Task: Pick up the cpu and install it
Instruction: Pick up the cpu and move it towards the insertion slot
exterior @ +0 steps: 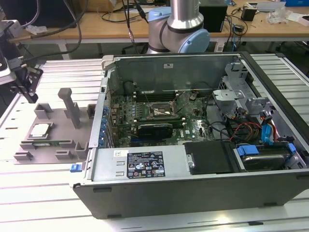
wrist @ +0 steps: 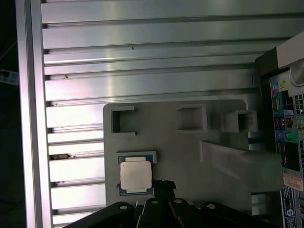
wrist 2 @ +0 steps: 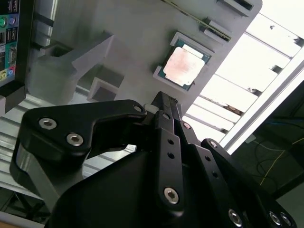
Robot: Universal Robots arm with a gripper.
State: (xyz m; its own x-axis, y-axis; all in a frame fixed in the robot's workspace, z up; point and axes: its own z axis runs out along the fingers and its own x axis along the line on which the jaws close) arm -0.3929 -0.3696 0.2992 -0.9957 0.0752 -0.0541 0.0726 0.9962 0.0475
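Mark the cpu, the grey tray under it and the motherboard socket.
cpu [wrist: 136, 175]: first wrist view, middle of its metal top.
grey tray [wrist: 178, 159]: first wrist view, bare flat surface beside the cpu.
motherboard socket [exterior: 161, 112]: exterior view, middle of the socket.

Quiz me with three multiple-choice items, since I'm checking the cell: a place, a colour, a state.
1. Where does the cpu lie? A in the socket; B in a recess of the tray; C on a wooden bench.
2. What colour is that tray? A red; B yellow; C grey.
3. How is the computer case? A shut; B open, board exposed; C upside down.
Answers: B, both wrist views show it seated in the recess; C, it is plain grey; B, the exterior view shows the board inside.
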